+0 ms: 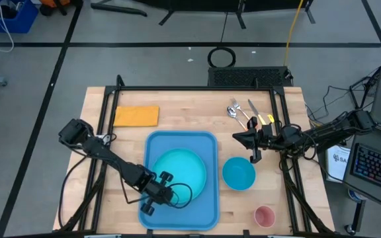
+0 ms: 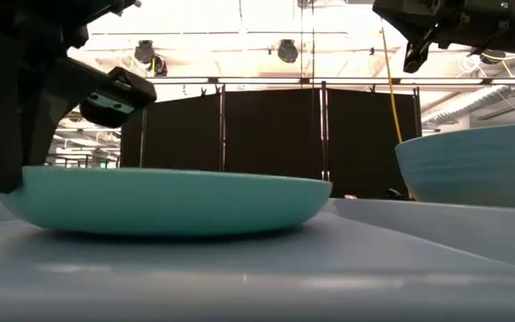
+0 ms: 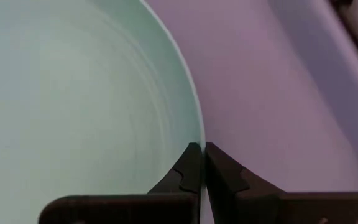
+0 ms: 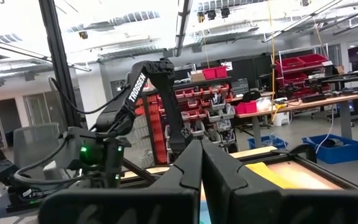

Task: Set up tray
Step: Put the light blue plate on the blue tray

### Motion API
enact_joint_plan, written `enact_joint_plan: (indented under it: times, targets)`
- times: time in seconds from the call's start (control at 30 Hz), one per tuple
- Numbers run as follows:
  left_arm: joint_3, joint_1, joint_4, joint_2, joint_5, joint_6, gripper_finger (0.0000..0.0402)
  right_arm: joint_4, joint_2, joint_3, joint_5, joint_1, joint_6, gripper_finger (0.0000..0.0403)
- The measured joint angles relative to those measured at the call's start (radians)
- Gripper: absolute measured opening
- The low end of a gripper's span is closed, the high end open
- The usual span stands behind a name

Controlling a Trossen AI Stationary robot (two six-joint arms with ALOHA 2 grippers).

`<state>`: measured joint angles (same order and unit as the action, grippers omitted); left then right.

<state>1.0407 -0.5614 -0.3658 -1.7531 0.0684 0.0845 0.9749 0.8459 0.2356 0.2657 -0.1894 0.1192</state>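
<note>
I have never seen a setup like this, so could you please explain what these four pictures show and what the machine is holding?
It is a robot with two dark arms at a wooden table. One picture looks straight down, one sits at table height, and two come from cameras on the wrists. The left gripper is shut on the rim of the turquoise plate, which lies in the light-blue tray. The right gripper waits shut and empty above the table. Also there: a blue bowl, pink cup, orange-yellow napkin and cutlery.
</note>
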Motion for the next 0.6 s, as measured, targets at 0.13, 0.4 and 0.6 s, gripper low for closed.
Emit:
enact_joint_plan:
  times: [0.13, 0.4, 0.6]
  targets:
    - [0.020, -0.004, 0.004, 0.000, 0.009, -0.014, 0.0005, 0.000, 0.000, 0.000, 0.000, 0.000, 0.000, 0.0000]
    - [0.020, 0.001, -0.010, 0.000, 0.010, 0.003, 0.0008, 0.000, 0.000, 0.000, 0.000, 0.000, 0.000, 0.0000]
    - [0.020, 0.002, 0.011, 0.000, 0.007, -0.019, 0.0019, 0.000, 0.000, 0.000, 0.000, 0.000, 0.000, 0.0000]
